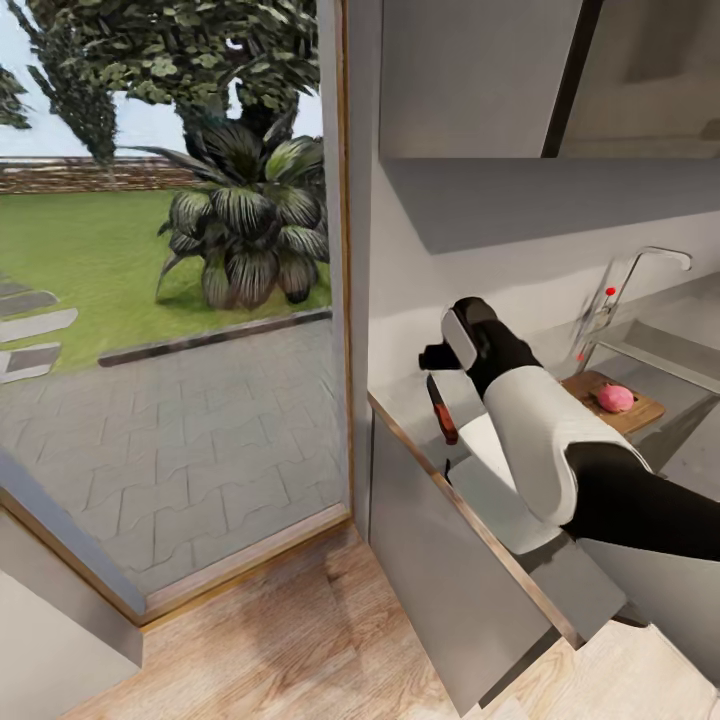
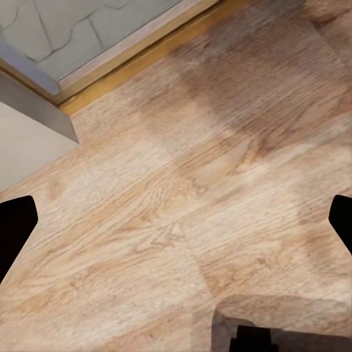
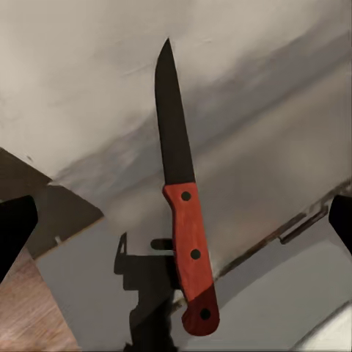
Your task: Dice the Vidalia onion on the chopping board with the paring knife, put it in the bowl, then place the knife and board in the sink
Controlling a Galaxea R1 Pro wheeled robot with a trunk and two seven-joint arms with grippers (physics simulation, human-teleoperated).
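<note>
The right gripper (image 1: 440, 355) is above the near end of the grey tabletop (image 1: 400, 405). In the right wrist view, its two black fingers (image 3: 15, 227) stand far apart. The paring knife (image 3: 183, 220) lies flat on the tabletop between them, and nothing touches it. The knife has a red handle with three dark dots and a dark pointed blade. In the head view the paring knife (image 1: 441, 410) sits near the tabletop's front edge, just below the right gripper.

The white bowl (image 1: 480, 440) is right beside the knife, though the arm hides most of it, so it is hard to be sure. Further along the tabletop is the brown chopping board (image 1: 640, 410) with the pinkish Vidalia onion (image 1: 616, 398) on it. The sink (image 1: 665, 350) and its tap (image 1: 640, 275) are just past the board.

The left gripper (image 2: 176, 227) hangs over the wooden floor (image 2: 183, 169) with its fingers wide apart, holding nothing.
</note>
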